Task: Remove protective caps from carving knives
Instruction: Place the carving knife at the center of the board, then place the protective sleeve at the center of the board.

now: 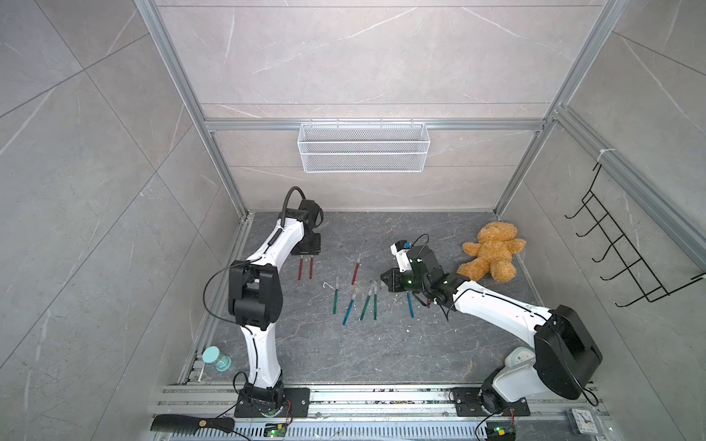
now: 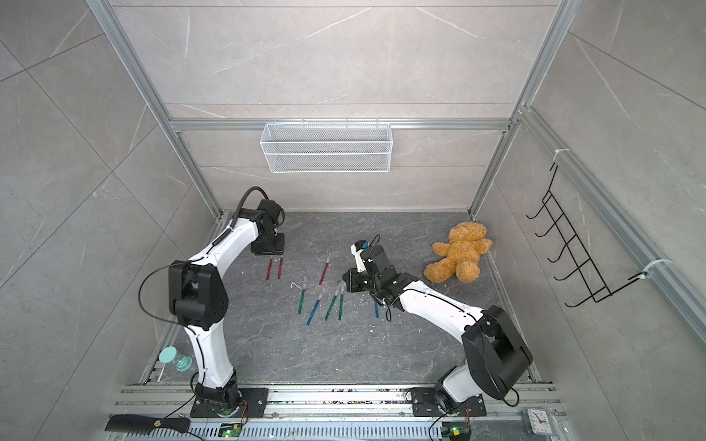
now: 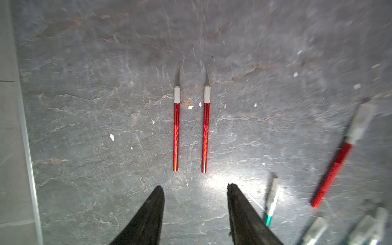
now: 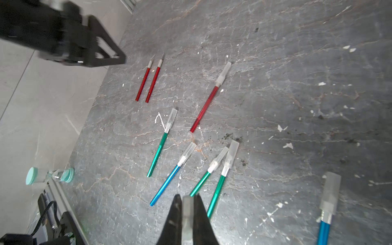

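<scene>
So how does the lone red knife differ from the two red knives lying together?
The two red knives show bare blades; the lone red knife wears a translucent cap. The pair lies parallel, side by side; the lone one lies apart, tilted to them. Shared: red handles.

- Surface (image 1: 382, 351): dark grey stone pattern, with pale and rust-brown veins and white flecks.
- Pair of knives (image 3: 176, 127), near the far left corner: red handles with fine cross-hatching on the rear half, pale grey collars, dark grey blades.
- Third red knife (image 4: 206, 101): glossy red handle.
- Green knives (image 4: 158, 152): three, metallic green.
- Blue knives (image 4: 165, 186): two, metallic blue.
- Caps (image 4: 226, 72): translucent greyish-white. The loose cap (image 4: 187, 214) has the same tint.
- Left gripper (image 3: 196, 191) and right gripper (image 4: 187, 197): black fingers.
- Arms (image 1: 263, 343): white shells, black joints.
- Teddy bear (image 1: 491, 252), far right corner: golden-brown.
- Basket (image 1: 363, 147): white mesh.
- Comb (image 1: 191, 424) and hook rack (image 1: 626, 259): black.
- Hourglass (image 1: 216, 359): mint-green ends, clear body.
</scene>
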You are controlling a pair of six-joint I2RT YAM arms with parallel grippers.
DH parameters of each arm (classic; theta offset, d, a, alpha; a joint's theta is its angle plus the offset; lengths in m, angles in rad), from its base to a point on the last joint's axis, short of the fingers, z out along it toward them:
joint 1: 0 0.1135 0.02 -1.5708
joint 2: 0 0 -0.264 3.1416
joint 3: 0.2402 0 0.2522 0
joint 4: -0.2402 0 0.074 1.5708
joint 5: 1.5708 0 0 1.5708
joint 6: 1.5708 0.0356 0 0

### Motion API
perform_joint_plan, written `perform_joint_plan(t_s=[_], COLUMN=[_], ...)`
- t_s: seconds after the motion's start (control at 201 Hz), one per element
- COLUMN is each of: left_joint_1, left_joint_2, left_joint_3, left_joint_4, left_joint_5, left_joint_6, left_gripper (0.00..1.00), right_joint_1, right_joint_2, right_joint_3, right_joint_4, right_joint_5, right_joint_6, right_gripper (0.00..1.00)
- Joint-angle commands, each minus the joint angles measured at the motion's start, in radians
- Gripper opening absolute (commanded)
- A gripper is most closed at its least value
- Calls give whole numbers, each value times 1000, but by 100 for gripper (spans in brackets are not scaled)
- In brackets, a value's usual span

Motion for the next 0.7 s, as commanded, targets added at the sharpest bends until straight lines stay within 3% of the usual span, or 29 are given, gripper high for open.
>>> perform_joint_plan(t_s=[0.0,0.249,0.384,0.693], left_joint_1=[-21,-40,-42,-75], left_joint_2=[-144,-416,-538,-739], left_joint_3=[-65,-319,-468,-704], left_joint_4=[20,118,186,292], left_joint_5=[28,37,65,37], left_joint_6=[-26,-68,-104,-171], left_gripper=[59,78,100,100], right_joint_1=[5,-1,-18,-119], right_joint_2=[23,63,129,282], right_joint_3=[69,209,314,506], right_joint_4=[-108,-316,-468,-660], right_joint_5=[67,165,227,282], right_joint_6=[-38,-76,-113,-129], right_gripper=[0,0,0,0])
